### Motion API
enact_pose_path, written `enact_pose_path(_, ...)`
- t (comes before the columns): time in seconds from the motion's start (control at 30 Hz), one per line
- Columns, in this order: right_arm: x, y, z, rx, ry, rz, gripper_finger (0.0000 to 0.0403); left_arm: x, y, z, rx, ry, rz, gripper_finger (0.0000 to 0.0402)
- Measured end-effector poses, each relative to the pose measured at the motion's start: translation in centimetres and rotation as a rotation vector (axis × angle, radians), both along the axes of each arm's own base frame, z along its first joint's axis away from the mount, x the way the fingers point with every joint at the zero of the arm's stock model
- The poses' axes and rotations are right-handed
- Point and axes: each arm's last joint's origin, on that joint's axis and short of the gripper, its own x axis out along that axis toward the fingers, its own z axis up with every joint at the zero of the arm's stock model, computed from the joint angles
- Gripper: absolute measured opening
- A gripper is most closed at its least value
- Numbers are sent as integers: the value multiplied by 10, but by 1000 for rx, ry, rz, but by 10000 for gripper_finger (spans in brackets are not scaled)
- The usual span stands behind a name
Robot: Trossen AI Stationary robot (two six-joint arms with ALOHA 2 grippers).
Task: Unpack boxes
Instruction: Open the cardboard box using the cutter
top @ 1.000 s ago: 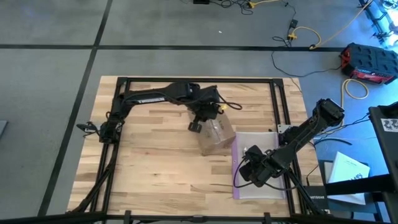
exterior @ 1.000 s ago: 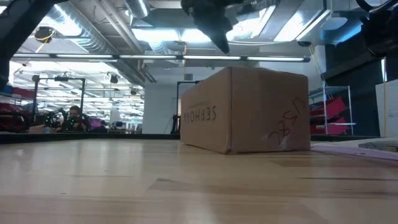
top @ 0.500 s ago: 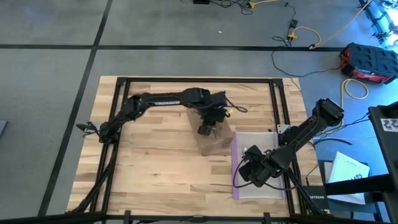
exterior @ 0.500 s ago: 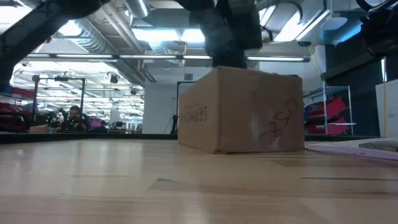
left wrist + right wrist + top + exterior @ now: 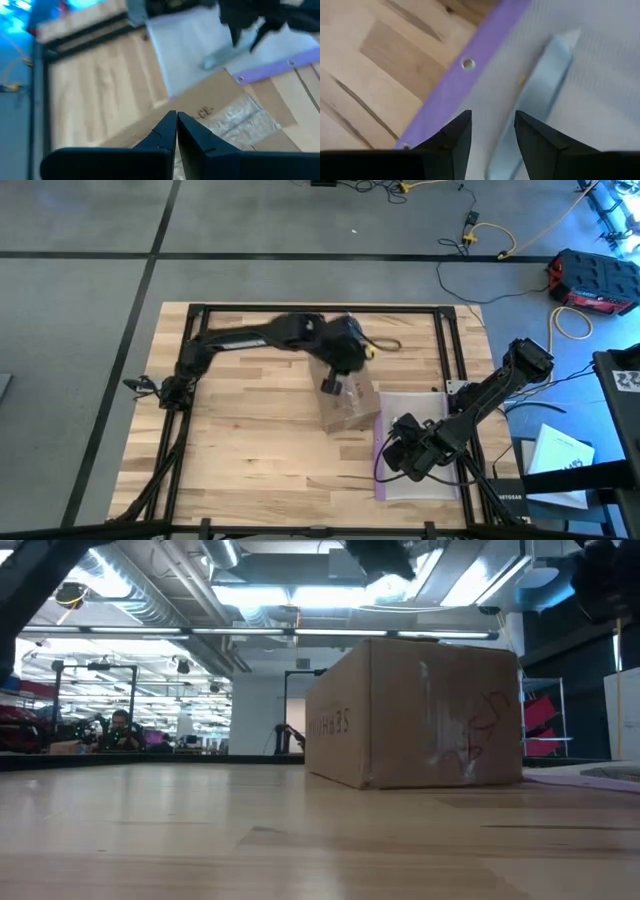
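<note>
the box (image 5: 348, 405) sits a little right of the table's (image 5: 240, 450) centre, flaps down and taped, its printed side facing about 9 o'clock in the low view. just beside it at 3 o'clock lies a clear bag (image 5: 425, 435) with a purple edge (image 5: 455, 92), and on that a small grey tool (image 5: 540, 85). the left gripper (image 5: 333, 383) hovers over the box's 11 o'clock corner, its fingers pressed together and empty, seemingly well above the clear tape (image 5: 240, 117) on the lid. the right gripper (image 5: 403, 448) hangs over the bag at about 4 o'clock from the box, fingers apart astride the tool without visibly closing on it. the box looks light and stiff, with slick tape on top, so it would likely skid if pushed; the firmest hold is probably across two opposite side walls near the top edge.
</note>
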Motion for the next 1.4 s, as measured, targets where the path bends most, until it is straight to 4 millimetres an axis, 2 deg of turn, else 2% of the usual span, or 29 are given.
enact_pose_path(0.1,3,2,13,-53,-49,22,136,-13,6,15,6,-18,55,0)
enact_pose_path(0.2,0,5,34,-183,-89,35,136,-27,17,17,-19,54,99,0)
enact_pose_path(0.33,-4,6,69,-401,-239,27,136,-39,27,9,-89,176,81,0)
enact_pose_path(0.43,-3,6,87,-503,-359,-1,136,-43,29,-3,-108,222,89,0)
enact_pose_path(0.6,-6,-2,109,-600,-522,-47,136,-60,35,-13,-195,89,110,0)
enact_pose_path(0.77,-17,-15,130,-602,-665,-106,136,-90,37,-55,-275,-52,222,0)
enact_pose_path(0.9,-26,-27,143,-567,-718,-104,131,-112,35,-69,-334,-175,277,0)
enact_pose_path(1.03,-26,-43,145,-478,-694,-64,127,-127,31,-85,-367,-176,286,0)
enact_pose_path(1.13,-11,-53,149,-356,-733,27,127,-135,27,-84,-425,-279,169,0)
enact_pose_path(1.23,11,-65,155,-276,-830,144,127,-144,31,-88,-450,-358,173,0)
enact_pose_path(1.3,20,-78,157,-284,-854,158,127,-150,35,-93,-459,-394,186,0)
enact_pose_path(1.4,29,-100,153,-299,-797,138,127,-160,38,-93,-493,-452,140,0)
